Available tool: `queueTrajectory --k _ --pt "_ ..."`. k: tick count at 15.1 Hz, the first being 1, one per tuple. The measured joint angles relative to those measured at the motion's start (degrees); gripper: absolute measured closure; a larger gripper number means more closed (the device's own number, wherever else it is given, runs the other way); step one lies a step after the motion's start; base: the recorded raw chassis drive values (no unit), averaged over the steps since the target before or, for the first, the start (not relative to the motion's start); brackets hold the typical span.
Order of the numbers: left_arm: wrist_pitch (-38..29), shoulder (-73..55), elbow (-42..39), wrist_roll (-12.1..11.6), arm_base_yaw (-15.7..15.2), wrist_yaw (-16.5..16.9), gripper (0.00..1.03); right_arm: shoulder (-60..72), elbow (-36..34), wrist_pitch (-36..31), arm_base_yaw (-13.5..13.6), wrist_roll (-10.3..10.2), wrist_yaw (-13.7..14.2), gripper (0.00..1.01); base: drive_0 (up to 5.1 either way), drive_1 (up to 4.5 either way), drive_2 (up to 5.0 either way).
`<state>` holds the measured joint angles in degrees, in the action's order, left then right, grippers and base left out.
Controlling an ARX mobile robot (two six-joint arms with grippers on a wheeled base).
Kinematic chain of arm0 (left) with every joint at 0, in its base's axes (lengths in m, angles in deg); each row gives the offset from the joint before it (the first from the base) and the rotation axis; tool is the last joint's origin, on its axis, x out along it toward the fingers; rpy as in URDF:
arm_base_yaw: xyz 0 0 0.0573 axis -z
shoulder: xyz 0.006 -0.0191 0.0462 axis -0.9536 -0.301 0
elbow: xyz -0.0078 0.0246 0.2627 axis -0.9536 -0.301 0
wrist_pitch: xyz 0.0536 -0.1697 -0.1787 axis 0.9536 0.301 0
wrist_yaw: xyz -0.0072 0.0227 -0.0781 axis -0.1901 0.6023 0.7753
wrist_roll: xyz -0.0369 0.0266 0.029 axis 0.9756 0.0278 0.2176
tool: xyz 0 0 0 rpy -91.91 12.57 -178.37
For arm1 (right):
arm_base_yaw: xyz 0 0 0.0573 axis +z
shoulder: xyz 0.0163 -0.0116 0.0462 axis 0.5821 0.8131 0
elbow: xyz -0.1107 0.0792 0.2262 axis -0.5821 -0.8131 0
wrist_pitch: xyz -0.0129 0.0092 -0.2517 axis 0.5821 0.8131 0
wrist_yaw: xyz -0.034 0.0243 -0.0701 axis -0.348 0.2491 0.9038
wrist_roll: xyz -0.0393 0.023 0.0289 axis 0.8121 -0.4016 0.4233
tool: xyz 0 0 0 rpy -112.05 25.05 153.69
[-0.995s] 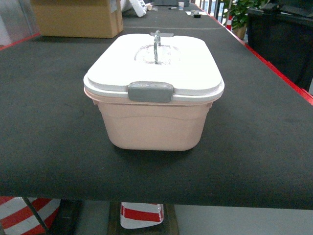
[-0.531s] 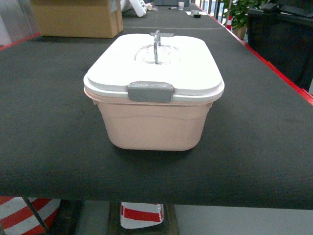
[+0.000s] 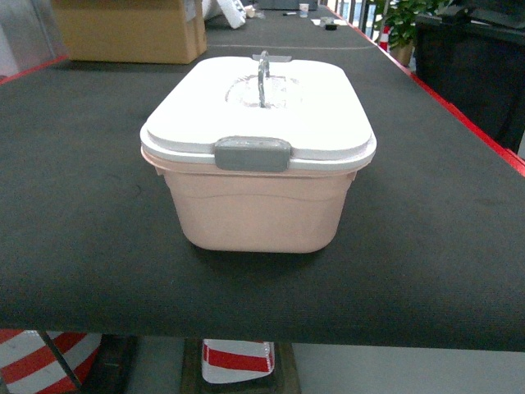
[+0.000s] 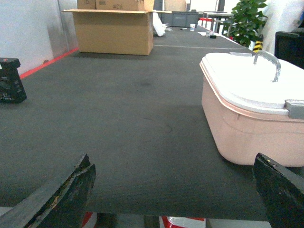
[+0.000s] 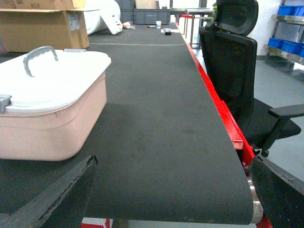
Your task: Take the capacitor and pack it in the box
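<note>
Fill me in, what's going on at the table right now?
Nothing is being handled. The pink box sits on the dark table with its white lid on and the grey front latch down. Both grippers, left and right, hang open and empty at the near table edge, either side of the box. No capacitor shows in any view. A cardboard carton stands further back.
</note>
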<state>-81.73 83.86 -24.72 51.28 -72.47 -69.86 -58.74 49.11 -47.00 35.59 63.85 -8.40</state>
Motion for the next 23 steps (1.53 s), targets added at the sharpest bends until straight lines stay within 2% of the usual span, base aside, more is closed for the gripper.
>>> queueTrajectory --k 23 --pt "0.0 0.0 0.0 0.0 0.0 0.0 0.05 0.0 0.0 0.0 0.0 0.0 0.0 0.03 0.0 0.0 0.0"
